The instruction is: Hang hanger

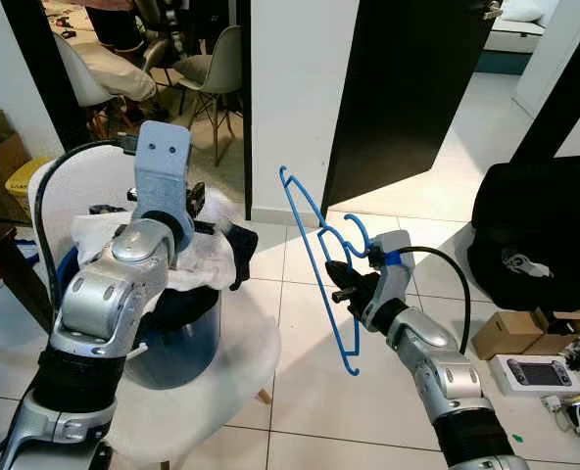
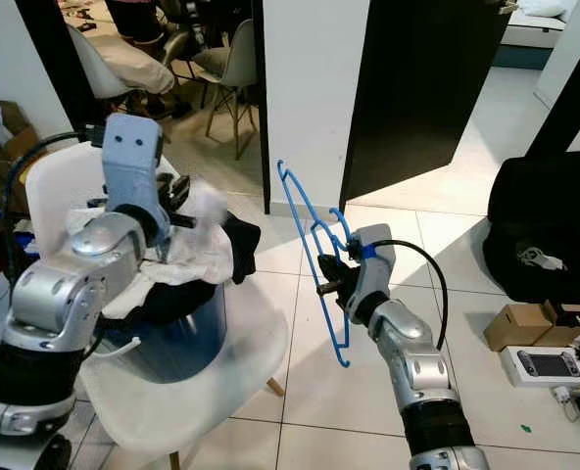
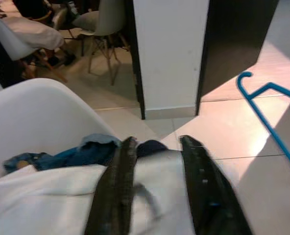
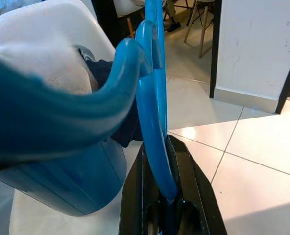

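Blue plastic hanger (image 1: 321, 262) is held in the air over the tiled floor (image 1: 310, 392), pinched between the pressed-together fingers of the right gripper (image 1: 341, 280). Its long axis runs steeply, one shoulder end (image 1: 284, 174) uppermost and the hook at the side by the right gripper. No rail or hook to hang it on can be made out. Left gripper (image 3: 157, 186), fingers spread, hovers over the white cloth (image 1: 212, 257) heaped in the blue basket (image 1: 177, 338), which sits on the white chair (image 1: 241, 372) with dark garments (image 1: 239, 250).
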Available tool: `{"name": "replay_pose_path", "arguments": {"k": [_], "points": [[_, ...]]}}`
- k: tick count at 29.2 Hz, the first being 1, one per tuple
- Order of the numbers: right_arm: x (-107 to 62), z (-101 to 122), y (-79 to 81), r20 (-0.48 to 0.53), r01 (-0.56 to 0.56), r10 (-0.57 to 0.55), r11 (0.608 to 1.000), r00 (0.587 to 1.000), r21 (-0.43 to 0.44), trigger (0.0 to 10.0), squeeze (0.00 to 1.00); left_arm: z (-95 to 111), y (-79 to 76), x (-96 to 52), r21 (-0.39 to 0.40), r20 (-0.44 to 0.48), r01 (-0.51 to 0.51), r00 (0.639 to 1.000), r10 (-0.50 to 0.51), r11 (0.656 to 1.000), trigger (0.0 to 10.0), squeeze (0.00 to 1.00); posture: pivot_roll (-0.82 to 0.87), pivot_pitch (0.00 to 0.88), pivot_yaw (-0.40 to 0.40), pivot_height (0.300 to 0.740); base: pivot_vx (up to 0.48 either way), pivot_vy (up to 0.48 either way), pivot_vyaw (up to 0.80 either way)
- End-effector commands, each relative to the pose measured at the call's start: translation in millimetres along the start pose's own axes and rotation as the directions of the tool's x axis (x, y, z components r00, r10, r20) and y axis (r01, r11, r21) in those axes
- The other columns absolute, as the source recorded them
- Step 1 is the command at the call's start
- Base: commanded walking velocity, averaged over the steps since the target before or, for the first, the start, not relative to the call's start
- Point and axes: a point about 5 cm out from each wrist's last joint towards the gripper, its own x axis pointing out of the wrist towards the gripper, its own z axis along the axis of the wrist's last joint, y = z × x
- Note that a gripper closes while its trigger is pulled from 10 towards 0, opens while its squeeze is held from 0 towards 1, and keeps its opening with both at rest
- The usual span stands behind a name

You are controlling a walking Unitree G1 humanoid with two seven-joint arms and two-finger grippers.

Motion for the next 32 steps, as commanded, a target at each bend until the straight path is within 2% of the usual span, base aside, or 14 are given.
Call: {"name": "replay_pose_path", "arguments": {"k": [1, 2, 4, 5, 7, 11, 12, 15, 16, 18, 20, 26, 32], "points": [[-0.8, -2.5, -1.5, -0.009, 0.005, -0.005, 1.0, 1.0, 0.013, 10.0, 0.0, 4.4, 3.5, -2.2, 0.03, 0.014, -0.005, 1.0, 0.004, 1.0, 10.0, 1.0, 0.0, 0.07, -0.029, 0.74, 0.0, 0.0, 0.0], [-0.8, -2.5, -1.5, -0.009, 0.005, -0.005, 1.0, 1.0, 0.013, 10.0, 0.0, 4.4, 3.5, -2.2, 0.03, 0.014, -0.005, 1.0, 0.004, 1.0, 10.0, 1.0, 0.0, 0.07, -0.029, 0.74, 0.0, 0.0, 0.0], [-0.9, -2.5, -1.3, -0.009, 0.004, -0.004, 1.0, 1.0, 0.014, 10.0, 0.0, 19.0, 7.5, -1.8, 0.059, 0.094, 0.024, 0.995, -0.029, 0.998, 10.0, 1.0, 0.0, 0.069, -0.03, 0.74, 0.0, 0.0, 0.0], [-0.9, -2.5, -1.3, -0.009, 0.004, -0.004, 1.0, 1.0, 0.014, 10.0, 0.0, 19.0, 7.5, -1.8, 0.059, 0.094, 0.024, 0.995, -0.029, 0.998, 10.0, 1.0, 0.0, 0.069, -0.03, 0.74, 0.0, 0.0, 0.0], [-0.9, -2.6, -1.1, -0.009, 0.003, -0.003, 1.0, 1.0, 0.015, 10.0, 0.0, 33.2, 10.9, -2.2, 0.088, 0.174, 0.057, 0.982, -0.071, 0.995, 10.0, 1.0, 0.0, 0.07, -0.03, 0.74, 0.0, 0.0, 0.0], [-1.0, -2.5, -1.0, -0.007, 0.001, -0.001, 1.0, 1.0, 0.016, 10.0, 0.0, 45.0, 15.6, -3.6, 0.143, 0.238, 0.077, 0.965, -0.11, 0.987, 10.0, 1.0, 0.0, 0.069, -0.029, 0.74, 0.0, 0.0, 0.0], [-1.1, -2.4, -1.0, -0.006, 0.0, 0.0, 1.0, 1.0, 0.015, 10.0, 0.0, 45.0, 15.5, -3.9, 0.164, 0.237, 0.094, 0.963, -0.132, 0.982, 10.0, 0.1, 0.0, 0.069, -0.027, 0.74, 0.0, 0.0, 0.0], [-1.1, -2.4, -1.0, -0.007, 0.0, 0.0, 1.0, 1.0, 0.014, 10.0, 0.0, 43.8, 15.0, -3.9, 0.175, 0.229, 0.106, 0.962, -0.145, 0.979, 10.0, 0.1, 0.0, 0.069, -0.027, 0.74, 0.0, 0.0, 0.0], [-1.6, -2.0, 1.1, -0.005, -0.015, 0.015, 1.0, 1.0, -0.023, 10.0, 0.0, 36.2, 9.4, -5.0, 0.161, 0.211, 0.119, 0.966, -0.152, 0.98, 10.0, 0.0, -0.01, 0.07, -0.025, 0.74, 0.0, -0.36, 0.48], [-2.2, -1.2, 6.4, -0.007, -0.054, 0.053, 0.995, 0.999, -0.083, 10.0, 0.0, 25.0, -1.3, -7.1, 0.147, 0.189, 0.13, 0.969, -0.157, 0.981, 10.0, 0.0, -0.01, 0.068, -0.028, 0.74, 0.0, -0.437, 0.79], [-2.4, -0.8, 7.5, -0.005, -0.063, 0.062, 0.994, 0.998, -0.094, 10.0, 0.0, 21.3, -6.3, -8.3, 0.142, 0.183, 0.132, 0.971, -0.157, 0.981, 10.0, 0.0, 0.0, 0.067, -0.031, 0.74, 0.0, -0.439, 0.79], [-2.2, -0.4, 7.5, -0.005, -0.07, 0.07, 0.993, 0.998, -0.095, 10.0, 0.0, 15.5, -16.2, -9.7, 0.131, 0.174, 0.161, 0.968, -0.183, 0.978, 10.0, 0.0, 0.0, 0.062, -0.033, 0.74, 0.0, -0.439, 0.79], [-1.4, -1.1, 7.4, -0.008, -0.073, 0.072, 0.993, 0.997, -0.091, 10.0, 0.0, 12.6, -19.8, -8.2, 0.12, 0.175, 0.18, 0.964, -0.199, 0.976, 10.0, 0.0, 0.0, 0.054, -0.032, 0.74, 0.0, -0.442, 0.79]]}}
